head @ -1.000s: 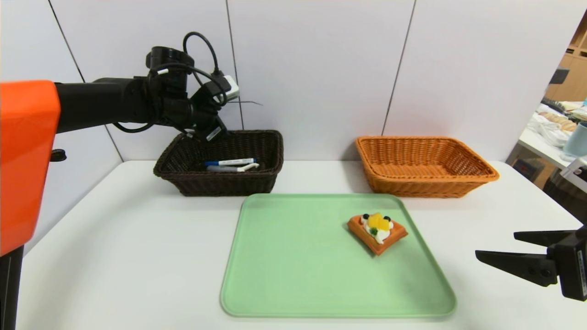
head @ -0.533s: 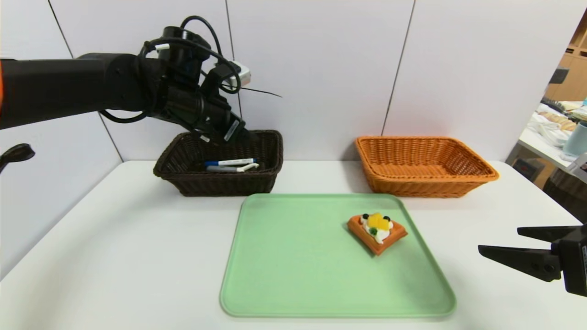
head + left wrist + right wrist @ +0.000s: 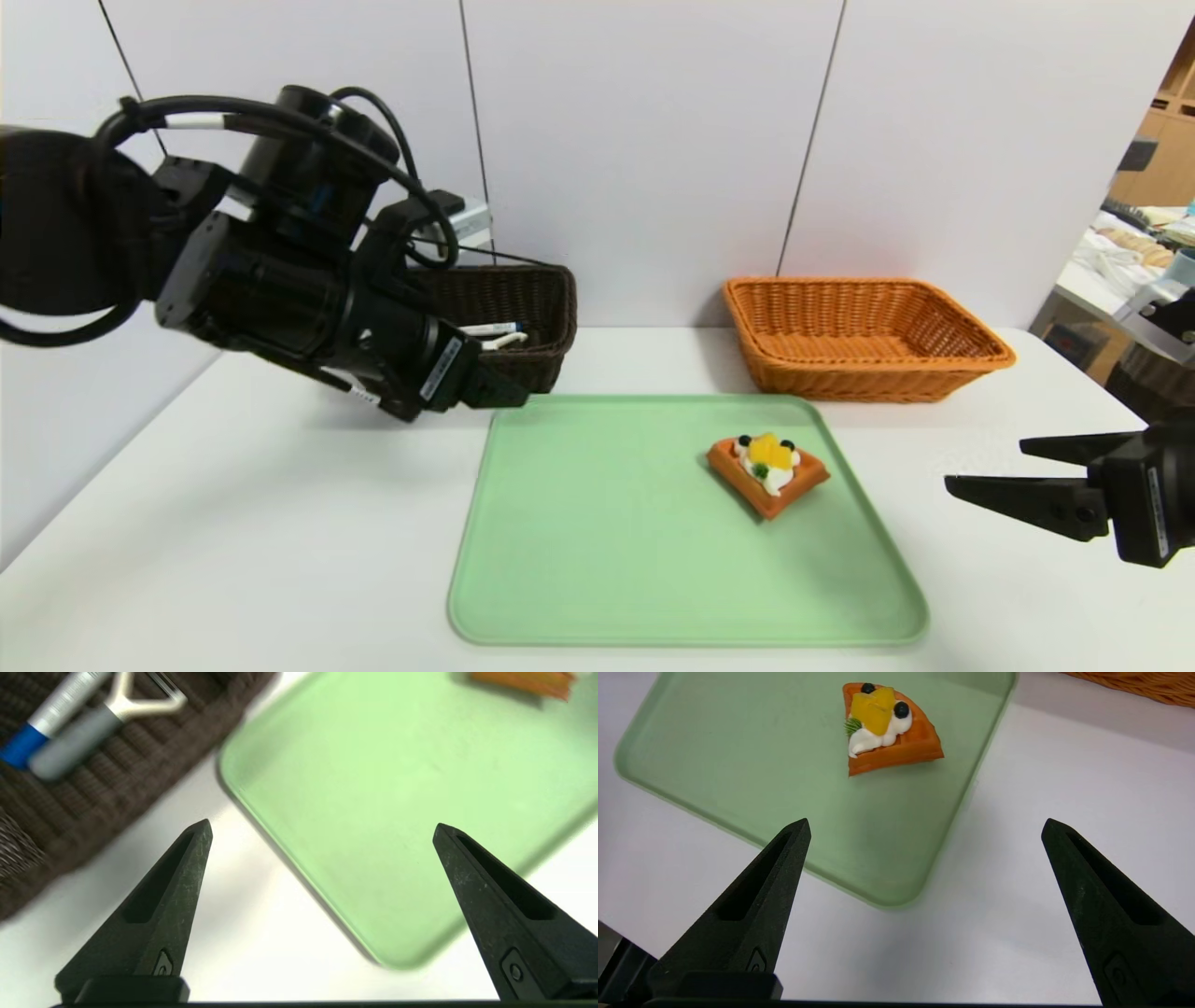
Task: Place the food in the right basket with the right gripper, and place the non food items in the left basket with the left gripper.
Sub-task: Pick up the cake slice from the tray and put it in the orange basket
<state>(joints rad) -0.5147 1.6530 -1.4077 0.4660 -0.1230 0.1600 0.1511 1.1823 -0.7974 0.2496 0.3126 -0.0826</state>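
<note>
Head view: white label on left hand, writing unreadable

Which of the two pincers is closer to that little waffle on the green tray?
Right. The right pincer hovers open just off the tray's right edge near the waffle; the left pincer is across by the dark basket.

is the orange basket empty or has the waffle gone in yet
Empty. The orange basket shows only bare weave, and the waffle sits on the green tray.
</note>
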